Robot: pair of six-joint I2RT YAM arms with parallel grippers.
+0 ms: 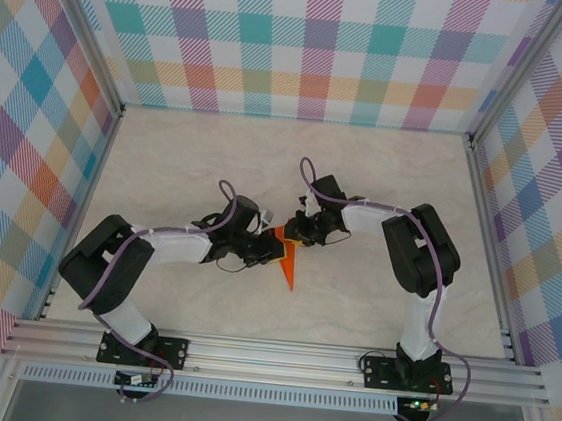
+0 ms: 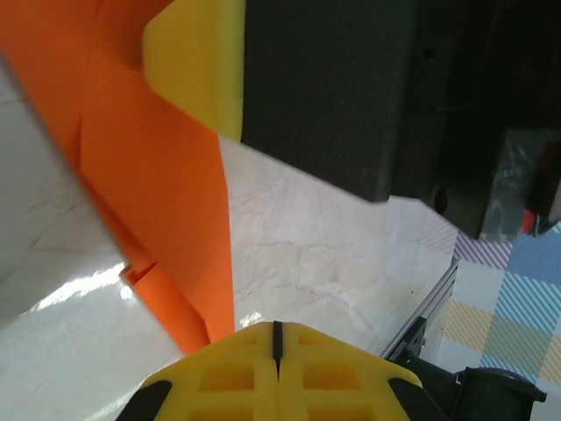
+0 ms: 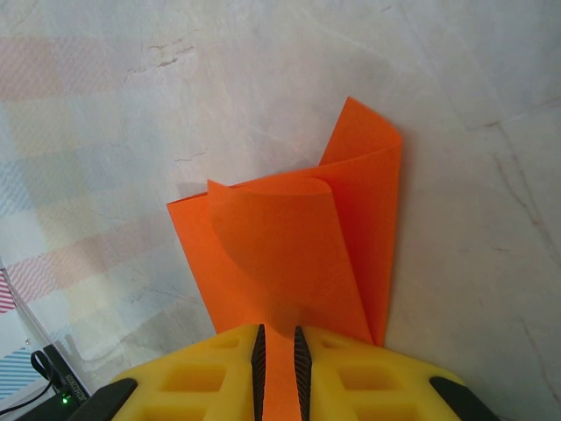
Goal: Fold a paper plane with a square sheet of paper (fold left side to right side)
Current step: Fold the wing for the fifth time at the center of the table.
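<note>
Right wrist, right gripper (image 3: 278,340) part open over orange paper (image 3: 289,254)

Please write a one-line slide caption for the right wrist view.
Right gripper part open over the folded, curling sheet of thin bright orange paper over the pale marbled table.

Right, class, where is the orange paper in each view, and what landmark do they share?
Top external: paper at picture centre, tip pointing to the near edge.
Left wrist: paper down the left half, slanting to bottom centre.
Right wrist: paper centre, curled, under the part-open jaws.
Shared landmark: pale marbled tabletop.
</note>
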